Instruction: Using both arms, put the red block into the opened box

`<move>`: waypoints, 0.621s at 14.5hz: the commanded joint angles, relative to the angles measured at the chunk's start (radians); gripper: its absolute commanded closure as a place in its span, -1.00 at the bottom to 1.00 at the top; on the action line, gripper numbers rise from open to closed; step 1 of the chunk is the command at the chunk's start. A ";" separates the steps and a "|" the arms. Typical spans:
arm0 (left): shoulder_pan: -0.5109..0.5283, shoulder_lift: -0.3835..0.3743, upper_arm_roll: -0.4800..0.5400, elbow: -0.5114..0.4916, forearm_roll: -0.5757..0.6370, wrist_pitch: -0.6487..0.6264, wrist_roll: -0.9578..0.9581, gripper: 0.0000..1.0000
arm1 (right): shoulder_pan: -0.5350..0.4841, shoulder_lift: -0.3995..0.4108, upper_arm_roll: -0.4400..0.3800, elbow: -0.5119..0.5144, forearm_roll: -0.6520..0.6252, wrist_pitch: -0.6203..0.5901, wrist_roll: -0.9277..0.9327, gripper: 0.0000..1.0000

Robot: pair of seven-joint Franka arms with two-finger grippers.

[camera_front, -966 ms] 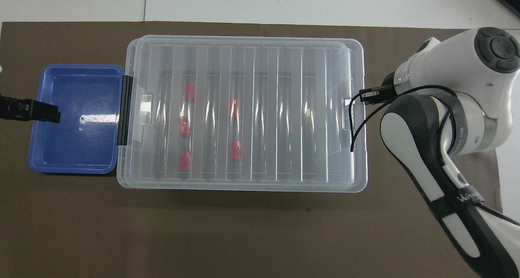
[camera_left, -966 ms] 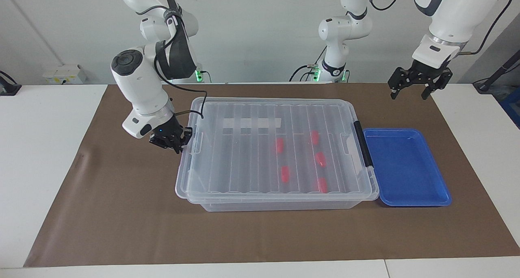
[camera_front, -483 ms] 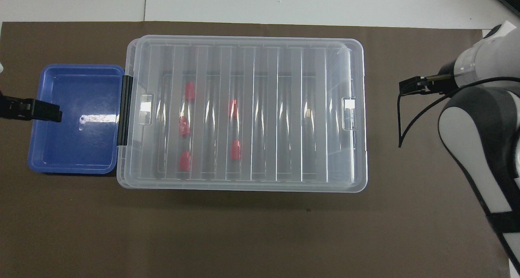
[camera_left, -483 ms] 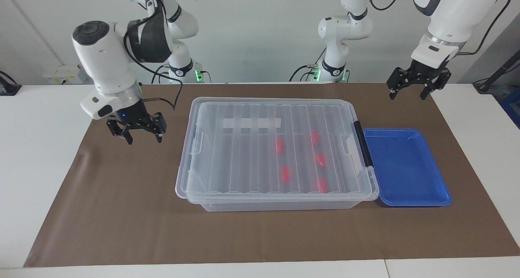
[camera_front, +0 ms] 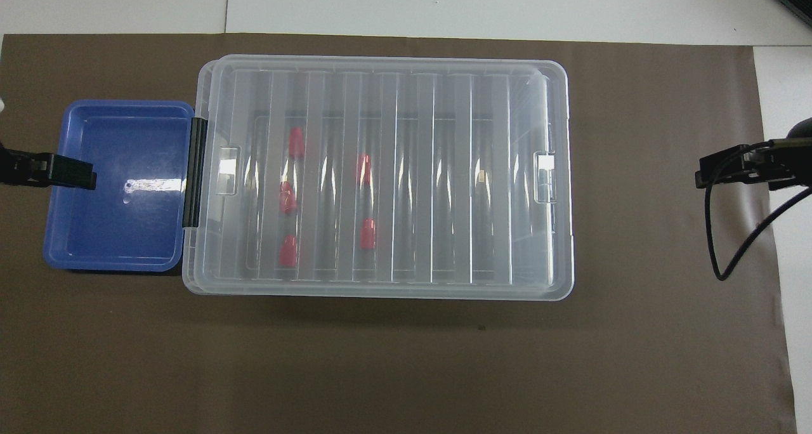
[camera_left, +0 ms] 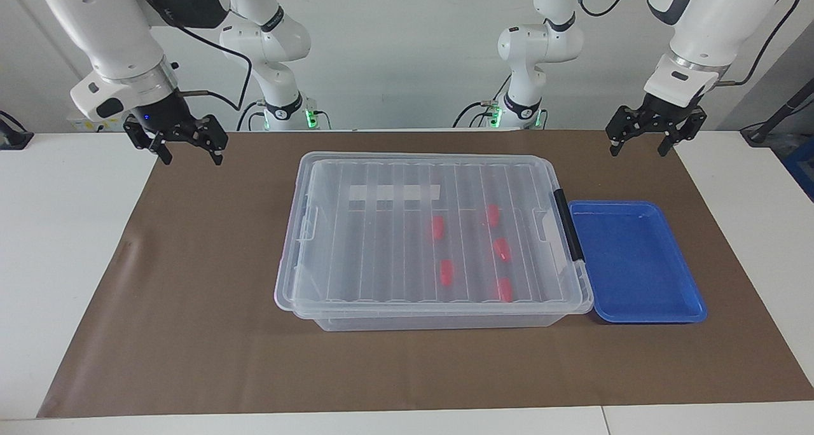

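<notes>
A: The right gripper [camera_left: 186,150] has pulled away from the end of the box [camera_left: 305,276], where it sat a second ago, and risen; it now hangs over the edge of the brown mat [camera_left: 191,295] at the right arm's end of the worktop [camera_left: 63,244].

B: And its fingers?

A: Spread wide, holding nothing. A second ago they were nearly closed by the box's clip.

B: The left gripper [camera_left: 638,147]?

A: It waits over the blue tray at the left arm's end, fingers apart and empty, unchanged.

B: Where are the red blocks [camera_left: 448,273]?

A: All five lie inside the box, under its ribbed clear lid [camera_front: 380,78], in the half toward the left arm's end. The lid is on the box.

B: Anything else?

A: A blue tray [camera_left: 693,301] touches the box at the end with the black clip [camera_left: 567,225].
</notes>
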 commanded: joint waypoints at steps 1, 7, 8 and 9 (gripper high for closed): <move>-0.014 -0.006 0.011 -0.009 -0.008 0.015 -0.014 -1.00 | -0.014 -0.010 0.015 0.018 -0.012 -0.059 0.027 -1.00; -0.014 -0.006 0.011 -0.009 -0.007 0.013 -0.009 -1.00 | -0.013 -0.039 0.016 -0.039 -0.015 -0.048 0.018 -1.00; -0.014 -0.006 0.011 -0.009 -0.007 0.013 -0.009 -1.00 | -0.013 -0.039 0.016 -0.039 -0.015 -0.048 0.018 -1.00; -0.014 -0.006 0.011 -0.009 -0.007 0.015 -0.009 -1.00 | -0.014 -0.039 0.016 -0.039 -0.015 -0.048 0.018 -1.00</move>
